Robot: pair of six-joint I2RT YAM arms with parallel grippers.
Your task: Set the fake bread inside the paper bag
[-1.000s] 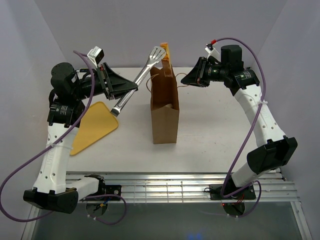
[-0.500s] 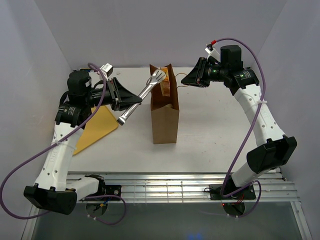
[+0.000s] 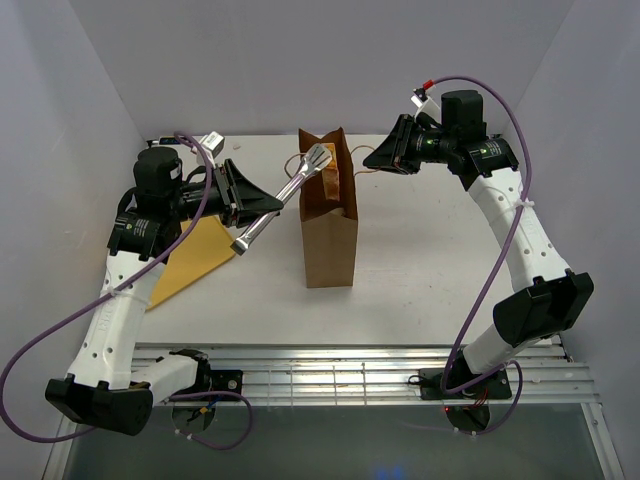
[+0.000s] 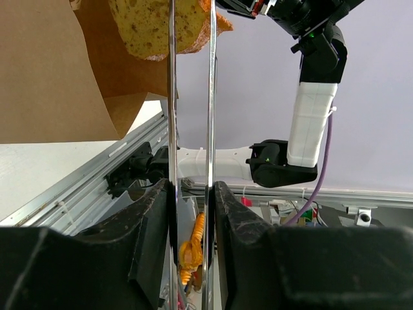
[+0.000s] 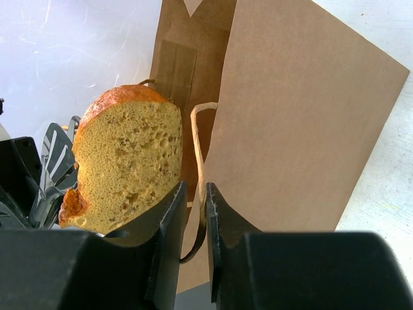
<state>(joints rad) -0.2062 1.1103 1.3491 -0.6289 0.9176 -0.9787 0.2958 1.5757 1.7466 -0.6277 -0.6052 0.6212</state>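
Bread slice (image 3: 330,179) is pictured at the open mouth of the paper bag (image 3: 330,240), gripped at the far tips of a pair of metal tongs (image 3: 295,181). The tongs are clamped near their middle by the left gripper (image 4: 191,194), whose fingers are pressed in on the two steel arms. The bread slice is seen well ahead of those fingertips, with the brown bag wall just beside it. Whether the slice has passed below the rim cannot be told.

The bag is pinched by one looped handle (image 5: 195,139) in the right gripper (image 5: 193,194). The thin paper loop is seen running through the narrow gap between the nearly closed fingers. The bag's open top is just ahead of the right fingertips, and the slice is ahead of them and to their left.

The bag is stood upright on the white table (image 3: 430,250), between the two grippers. A flat yellow tray (image 3: 190,260) is seen below the left gripper.
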